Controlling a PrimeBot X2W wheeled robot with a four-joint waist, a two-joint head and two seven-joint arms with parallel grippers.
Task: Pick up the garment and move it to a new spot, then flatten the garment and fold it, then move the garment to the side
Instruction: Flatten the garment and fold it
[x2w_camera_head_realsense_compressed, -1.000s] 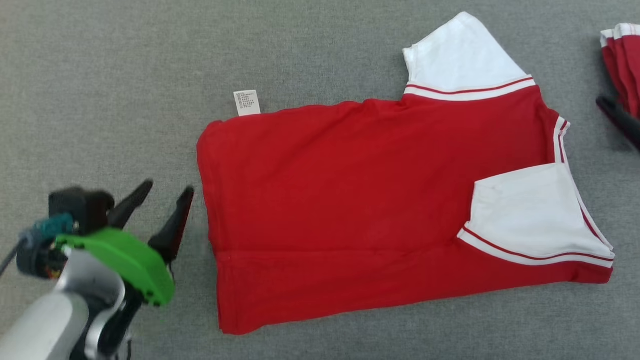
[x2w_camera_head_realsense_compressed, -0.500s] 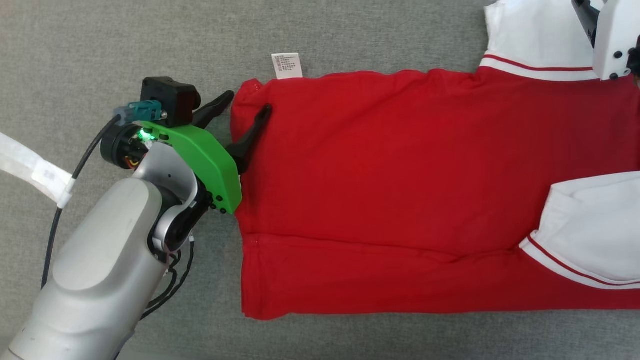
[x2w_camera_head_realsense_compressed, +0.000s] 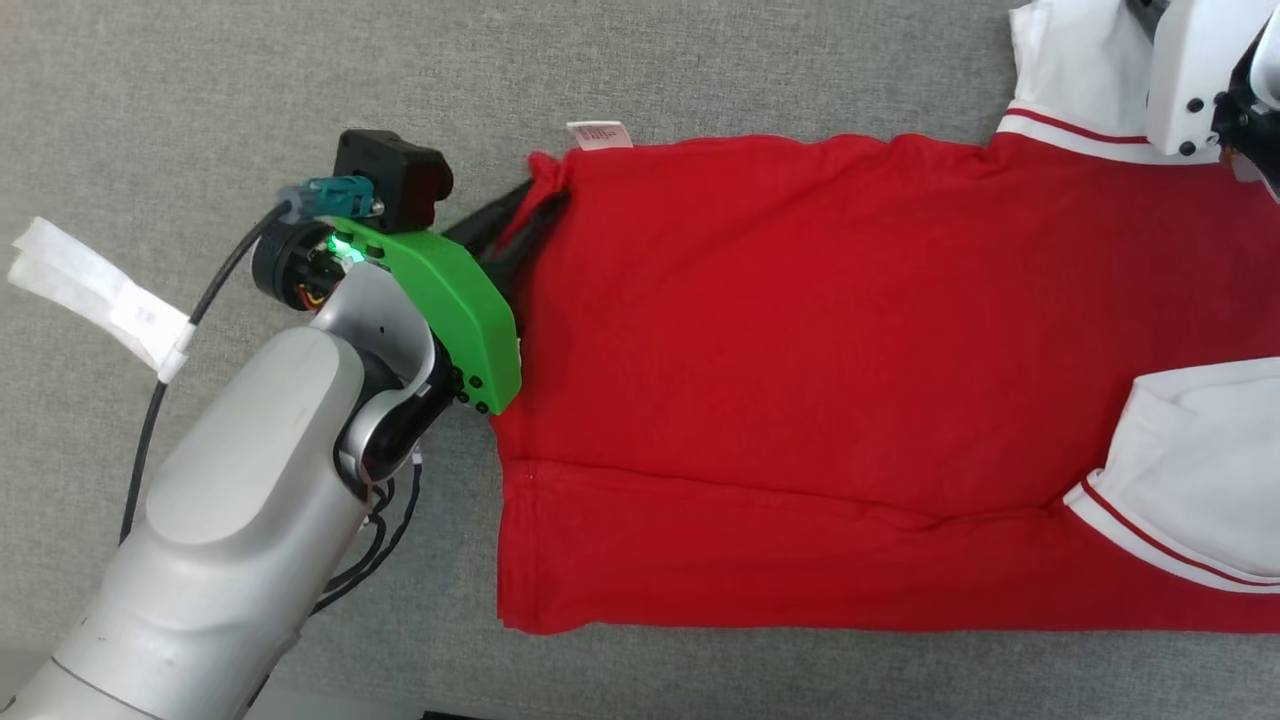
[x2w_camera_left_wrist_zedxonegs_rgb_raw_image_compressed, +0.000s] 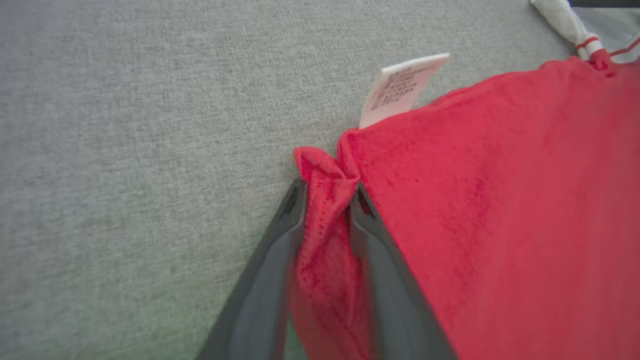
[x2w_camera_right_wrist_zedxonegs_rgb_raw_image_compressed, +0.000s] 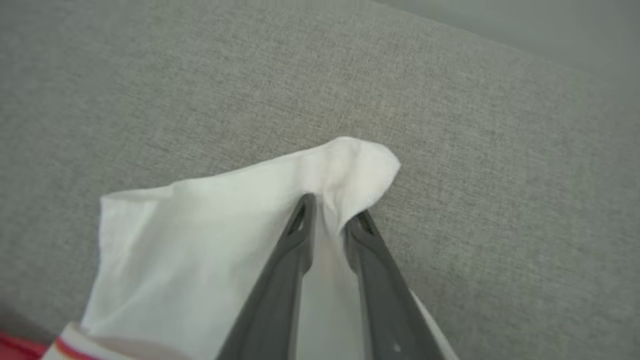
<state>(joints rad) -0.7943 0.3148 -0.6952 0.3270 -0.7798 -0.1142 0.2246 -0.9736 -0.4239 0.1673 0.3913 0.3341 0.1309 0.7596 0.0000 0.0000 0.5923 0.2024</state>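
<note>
red garment (x2w_camera_head_realsense_compressed: 800, 380) in both jaws

Light is bright, even and diffuse, leaving only faint shadows beside the shirt (x2w_camera_head_realsense_compressed: 800, 380). The head view is sharp. Both wrist views are soft, their near fingers (x2w_camera_left_wrist_zedxonegs_rgb_raw_image_compressed: 260, 300) blurred.

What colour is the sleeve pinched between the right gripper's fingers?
White. The sleeve shows best in the right wrist view.
</note>
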